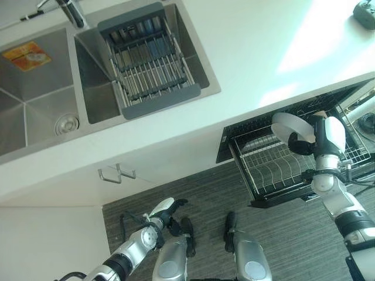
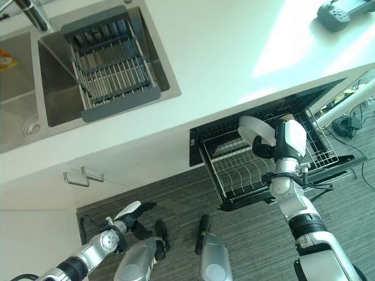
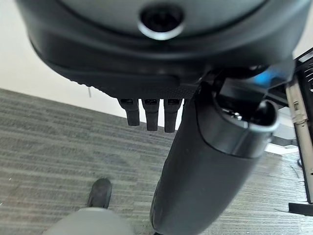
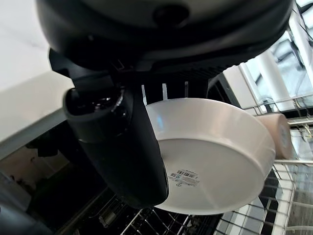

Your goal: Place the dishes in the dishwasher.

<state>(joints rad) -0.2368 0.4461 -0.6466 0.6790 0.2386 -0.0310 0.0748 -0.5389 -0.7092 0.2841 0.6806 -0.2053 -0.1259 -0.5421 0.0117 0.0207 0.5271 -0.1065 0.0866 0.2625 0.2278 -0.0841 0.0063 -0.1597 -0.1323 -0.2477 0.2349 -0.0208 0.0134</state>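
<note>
Two sink basins (image 1: 41, 99) sunk side by side into a white countertop (image 1: 252, 64), steel and square-cornered. Across the nearer-to-centre basin, a grey drying rack (image 1: 149, 58) with slatted bars, spanning rim to rim. Behind the basins, a chrome faucet (image 1: 70, 12). On the bottom of the far-left basin, a small orange and white item (image 1: 26, 55), kind not clear.

Below the counter edge, an open dishwasher (image 2: 202, 137) with its wire dish rack (image 1: 275, 170) pulled out over grey striped carpet (image 1: 211, 193). On the white cabinet front beside it, a metal handle (image 1: 116, 174).

Over the pulled-out rack, the right hand (image 1: 307, 143), thumb and fingers clasped on the rim of a white bowl (image 4: 215, 152), held on edge with its underside facing the wrist camera; bowl above the rack's wires, contact with them not clear. Just past the bowl in the right wrist view, a pale pinkish rounded object (image 4: 276, 134) among the rack wires.

Low by the floor, well apart from the dishwasher, the left hand (image 1: 167, 213), holding nothing, fingers straight and relaxed.

At the far corner of the counter, a dark handheld controller (image 2: 345, 12).
</note>
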